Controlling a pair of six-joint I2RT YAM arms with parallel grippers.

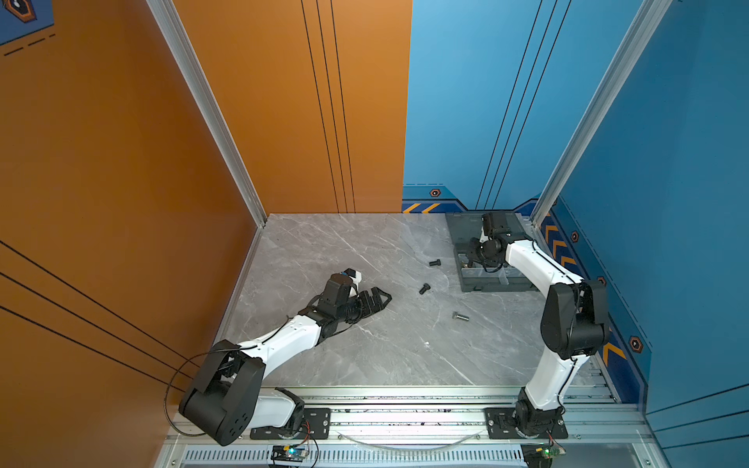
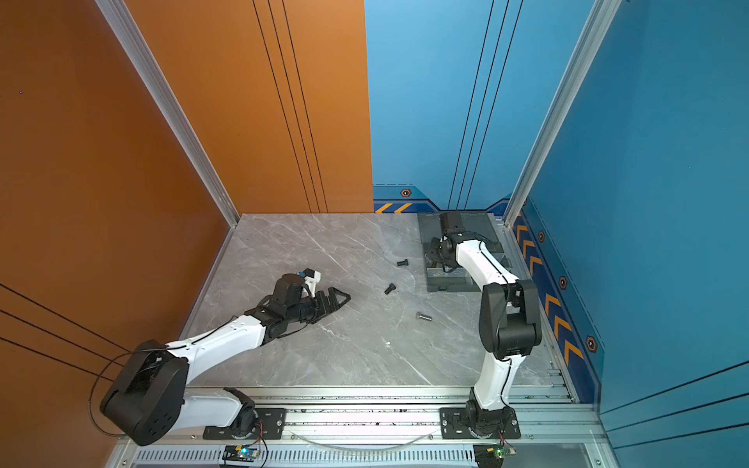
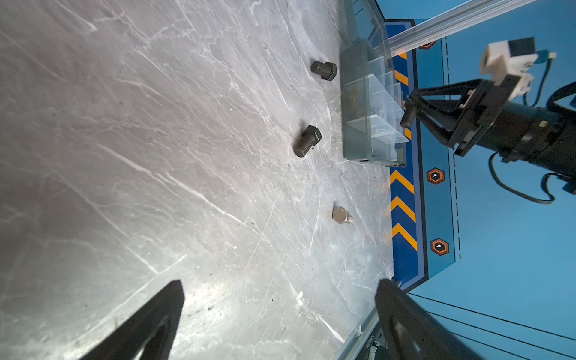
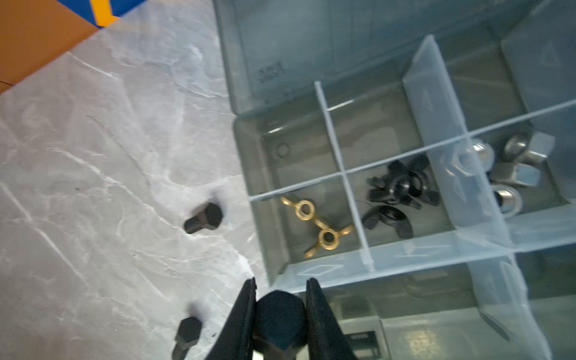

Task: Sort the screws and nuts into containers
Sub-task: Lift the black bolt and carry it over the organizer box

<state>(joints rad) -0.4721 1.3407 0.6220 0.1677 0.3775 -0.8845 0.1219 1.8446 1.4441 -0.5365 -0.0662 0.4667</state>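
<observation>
Black hex-head bolt [image 4: 280, 314] sits pinched in the right gripper [image 4: 281, 285], head toward the wrist camera and shank hidden. It hangs over the left wall of the smoky grey translucent organizer box [image 4: 246, 149]. A near-row compartment [image 4: 389, 311] lies just rightward. The left gripper [image 1: 383, 302] rests splayed, well apart.

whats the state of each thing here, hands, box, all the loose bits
right hand, shut on a black bolt at the box edge
left hand, open, empty
box, lid open
far black bolt, on its side on the table
near black bolt, same
silver bolt, same
brass wing nuts, in the middle compartment on the left side
black wing nuts, in the next compartment
silver nuts, in a third compartment
</observation>
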